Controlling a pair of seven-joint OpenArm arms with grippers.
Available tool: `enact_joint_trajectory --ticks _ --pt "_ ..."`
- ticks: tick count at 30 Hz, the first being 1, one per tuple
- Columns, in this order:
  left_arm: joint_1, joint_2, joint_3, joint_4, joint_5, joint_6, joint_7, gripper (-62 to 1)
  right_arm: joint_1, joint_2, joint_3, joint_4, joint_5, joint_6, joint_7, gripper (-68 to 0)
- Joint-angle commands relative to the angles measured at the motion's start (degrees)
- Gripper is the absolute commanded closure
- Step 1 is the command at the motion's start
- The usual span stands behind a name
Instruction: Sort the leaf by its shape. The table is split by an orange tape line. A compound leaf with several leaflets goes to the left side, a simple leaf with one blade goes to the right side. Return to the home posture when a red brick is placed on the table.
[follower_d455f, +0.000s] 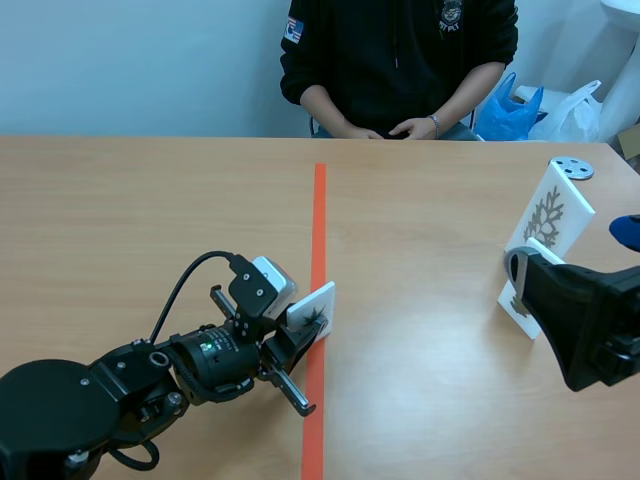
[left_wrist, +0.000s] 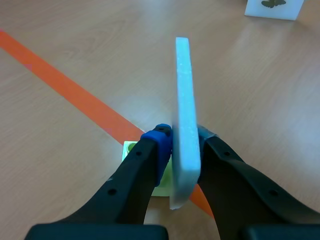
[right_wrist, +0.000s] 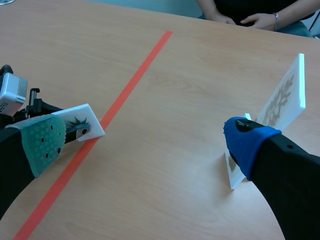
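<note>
A small white card (follower_d455f: 312, 310) printed with a dark green spiky leaf stands over the orange tape line (follower_d455f: 319, 220). My left gripper (follower_d455f: 297, 350) is shut on it. In the left wrist view the card (left_wrist: 184, 100) shows edge-on between my fingers (left_wrist: 159, 142), with a pale green base (left_wrist: 131, 148) under it on the tape. The right wrist view shows the same card (right_wrist: 80, 120) ahead, tilted in the other arm's gripper. My right gripper (follower_d455f: 575, 255) is at the right side, open and holding nothing (right_wrist: 145, 142).
On the right half, a tall white card with a brown branched leaf (follower_d455f: 548, 215) leans upright, and a smaller card (follower_d455f: 515, 300) stands beside my right gripper. A grey disc (follower_d455f: 571, 168) lies behind them. A person's hands (follower_d455f: 400, 128) rest at the far edge.
</note>
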Motion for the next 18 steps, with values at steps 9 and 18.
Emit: enact_joint_trajectory --ticks 9,18 --pt "-0.52 -2.19 -2.82 9.09 -9.92 -0.35 4.66 -7.0 0.81 0.13 0.11 0.57 1.03 0.04 1.14 -67.9" --pt "-0.52 -4.66 -16.06 17.27 -20.35 0.63 13.46 -7.0 0.83 0.15 0.11 0.57 1.03 0.04 1.55 -67.9"
